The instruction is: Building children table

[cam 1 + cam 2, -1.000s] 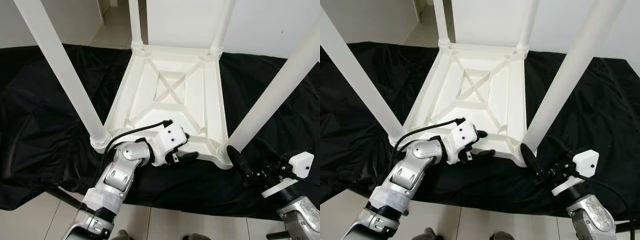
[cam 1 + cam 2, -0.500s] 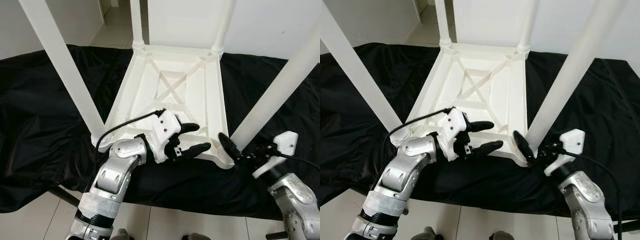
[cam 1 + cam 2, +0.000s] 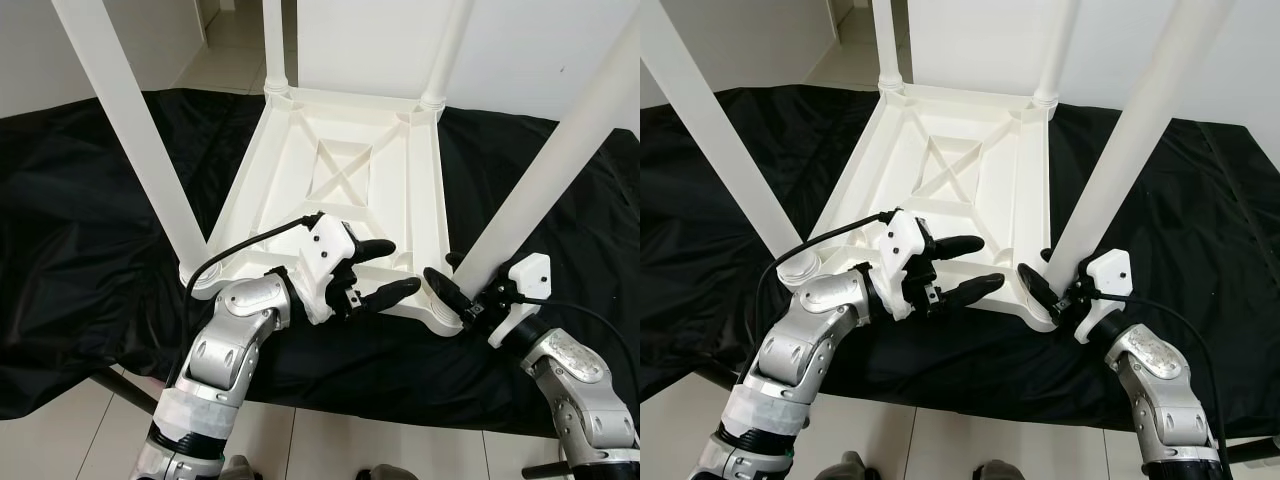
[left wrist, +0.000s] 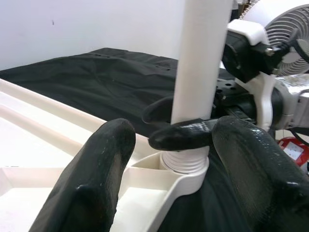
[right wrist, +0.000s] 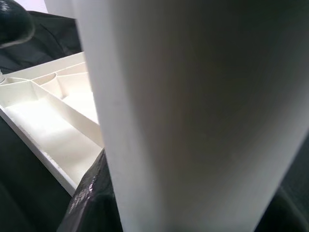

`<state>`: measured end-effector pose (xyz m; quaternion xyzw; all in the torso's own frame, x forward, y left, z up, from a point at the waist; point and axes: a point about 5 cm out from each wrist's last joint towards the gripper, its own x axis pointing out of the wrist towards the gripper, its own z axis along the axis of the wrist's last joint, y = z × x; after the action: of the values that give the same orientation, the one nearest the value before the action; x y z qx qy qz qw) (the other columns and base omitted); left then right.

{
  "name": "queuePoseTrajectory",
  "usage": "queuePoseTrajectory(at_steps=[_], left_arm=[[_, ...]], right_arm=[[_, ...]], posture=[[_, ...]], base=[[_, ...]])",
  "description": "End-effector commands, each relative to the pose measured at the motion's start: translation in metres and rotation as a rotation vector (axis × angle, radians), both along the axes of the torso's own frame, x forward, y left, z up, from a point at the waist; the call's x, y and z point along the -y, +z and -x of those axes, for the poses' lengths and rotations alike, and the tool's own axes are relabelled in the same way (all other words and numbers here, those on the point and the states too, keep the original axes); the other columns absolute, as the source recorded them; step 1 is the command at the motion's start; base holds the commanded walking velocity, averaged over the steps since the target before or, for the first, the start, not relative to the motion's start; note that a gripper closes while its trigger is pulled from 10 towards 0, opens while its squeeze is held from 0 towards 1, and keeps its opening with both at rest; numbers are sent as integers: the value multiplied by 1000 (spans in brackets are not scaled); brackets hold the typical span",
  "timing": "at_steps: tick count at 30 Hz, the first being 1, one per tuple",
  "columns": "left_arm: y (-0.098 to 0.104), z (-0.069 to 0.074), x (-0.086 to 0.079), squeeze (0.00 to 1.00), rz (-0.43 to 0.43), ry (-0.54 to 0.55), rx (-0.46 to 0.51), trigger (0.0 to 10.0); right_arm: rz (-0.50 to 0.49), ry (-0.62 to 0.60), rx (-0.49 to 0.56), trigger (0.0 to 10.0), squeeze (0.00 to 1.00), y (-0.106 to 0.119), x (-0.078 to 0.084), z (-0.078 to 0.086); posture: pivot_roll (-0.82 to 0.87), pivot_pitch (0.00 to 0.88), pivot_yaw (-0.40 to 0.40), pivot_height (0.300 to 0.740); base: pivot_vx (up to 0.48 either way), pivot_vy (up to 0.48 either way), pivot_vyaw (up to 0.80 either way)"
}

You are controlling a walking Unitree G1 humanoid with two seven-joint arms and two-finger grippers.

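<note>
A white children's table [image 3: 340, 170] lies upside down on a black cloth, its legs pointing up. My left gripper [image 3: 400, 267] hovers open just over the table's near edge, its fingers [image 4: 91, 183] pointing toward the near-right corner. My right gripper [image 3: 445, 272] is at the base of the near-right leg [image 3: 560, 170], where the leg meets its corner socket [image 4: 186, 166]. One black finger [image 4: 178, 135] crosses the front of the leg and the other sits behind it, so the gripper is shut on the leg. In the right wrist view the leg [image 5: 193, 111] is right against the camera.
The black cloth [image 3: 90, 260] covers a raised work table under the children's table, with pale floor tiles [image 3: 330, 445] below its near edge. The near-left leg [image 3: 130, 130] and two far legs [image 3: 272, 45] stand up around the work area. A white fan [image 4: 285, 24] stands beyond the right arm.
My right gripper has moved in from the right and closed around the base of the near-right leg. My left gripper lifted off the table's edge and opened.
</note>
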<state>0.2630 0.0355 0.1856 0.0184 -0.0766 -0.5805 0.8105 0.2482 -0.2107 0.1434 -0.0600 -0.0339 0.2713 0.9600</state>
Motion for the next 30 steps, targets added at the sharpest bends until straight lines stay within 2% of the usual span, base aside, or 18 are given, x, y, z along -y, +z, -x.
queuePoseTrajectory(at_steps=[1, 2, 4, 9, 12, 13, 14, 15, 16, 18, 20, 23, 25, 27, 29, 30], left_arm=[[1, 2, 0, 0, 6, 9, -9, 10000], [1, 2, 0, 0, 6, 9, -9, 10000], [0, 2, 1, 0, 13, 22, -27, 10000], [-4, -4, -1, 0, -4, 87, -38, 10000], [-5, -6, -1, 0, -5, 107, -43, 10000], [-6, -9, -2, 0, -3, 129, -54, 10000], [-6, -9, -2, 0, -3, 129, -54, 10000], [-5, -12, -3, 0, 1, 151, -63, 10000], [-5, -12, -3, 0, 1, 151, -63, 10000], [-5, -17, -6, 0, -2, 197, -68, 10000], [-5, -17, -6, 0, -2, 197, -68, 10000], [-6, -23, -8, 0, -13, 244, -71, 10000], [-6, -23, -8, 0, -13, 244, -71, 10000], [-6, -26, -8, 0, -13, 265, -76, 10000], [-5, -26, -8, 0, -14, 269, -74, 10000], [-5, -27, -8, 0, -13, 270, -73, 10000]], right_arm=[[36, -47, -82, 0, 0, -17, 2, 2], [36, -47, -82, 0, 0, -17, 2, 2], [16, -165, -90, 10000, 0, -19, 4, 0], [-25, -335, -62, 10000, 0, -19, -3, 6], [-26, -382, -58, 10000, 0, -20, -4, 7], [-30, -451, -56, 10000, 0, -21, -5, 8], [-30, -451, -56, 10000, 0, -21, -5, 8], [-46, -529, -57, 10000, 0, -21, -8, 9], [-46, -529, -57, 10000, 0, -21, -8, 9], [-88, -698, -63, 10000, 0, -24, -20, 14], [-88, -698, -63, 10000, 0, -24, -20, 14], [-136, -842, -57, 10000, 0, -24, -37, 14], [-136, -842, -57, 10000, 0, -24, -37, 14], [-174, -841, -54, 10000, 0, -22, -48, 11], [-191, -829, -54, 10000, 0, -22, -50, 10], [-198, -813, -49, 10000, 1000, -20, -51, 10]], posture=[[5, 41, -3, 740], [5, 41, -3, 740], [1, 40, -2, 740], [-1, 41, -4, 740], [-1, 40, -4, 740], [0, 38, -6, 740], [0, 38, -6, 740], [1, 36, -7, 740], [1, 36, -7, 740], [2, 33, -6, 740], [2, 33, -6, 740], [4, 28, -2, 740], [4, 28, -2, 740], [9, 26, -2, 740], [9, 27, -2, 740], [9, 27, -2, 740]], base=[[0, 0, 0], [0, 0, 0], [0, 0, 0], [0, 0, 0], [0, 0, 0], [0, 0, 0], [0, 0, 0], [0, 0, 0], [0, 0, 0], [0, 0, 0], [0, 0, 0], [0, 0, 0], [0, 0, 0], [0, 0, 0], [0, 0, 0], [0, 0, 0]])
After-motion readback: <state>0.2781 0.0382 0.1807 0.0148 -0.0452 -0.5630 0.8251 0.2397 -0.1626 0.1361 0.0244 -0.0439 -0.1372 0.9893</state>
